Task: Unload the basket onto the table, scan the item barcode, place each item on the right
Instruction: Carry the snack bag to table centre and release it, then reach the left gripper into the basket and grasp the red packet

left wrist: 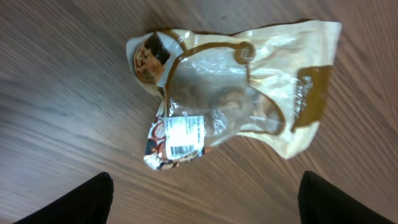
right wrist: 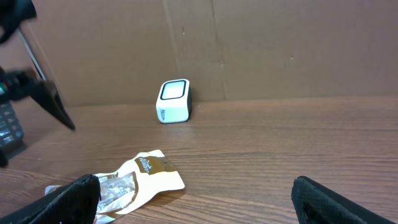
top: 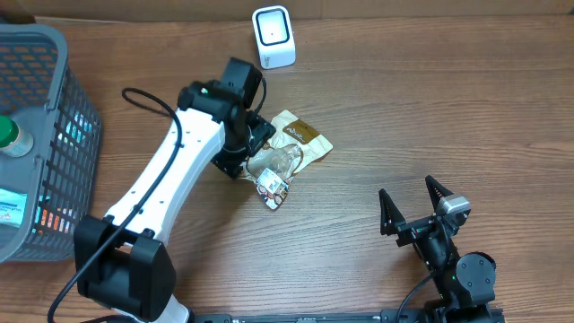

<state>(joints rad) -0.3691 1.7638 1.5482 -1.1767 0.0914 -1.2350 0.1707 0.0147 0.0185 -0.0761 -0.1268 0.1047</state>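
The plastic snack packet lay flat on the wooden table, about midway along it and nearer the far edge than the near one. Its clear window showed the snacks inside. The white barcode label faced up at the packet's crumpled end. The left gripper hovered right over the packet with its fingers spread wide on either side and nothing between them. The right gripper sat by the near edge toward the right corner, its jaws also wide apart and empty. The white scanner stood at the far edge, against the cardboard wall. At the left edge, a grey mesh basket held a green-capped bottle and a blue-and-white pack (other contents too hidden to name).
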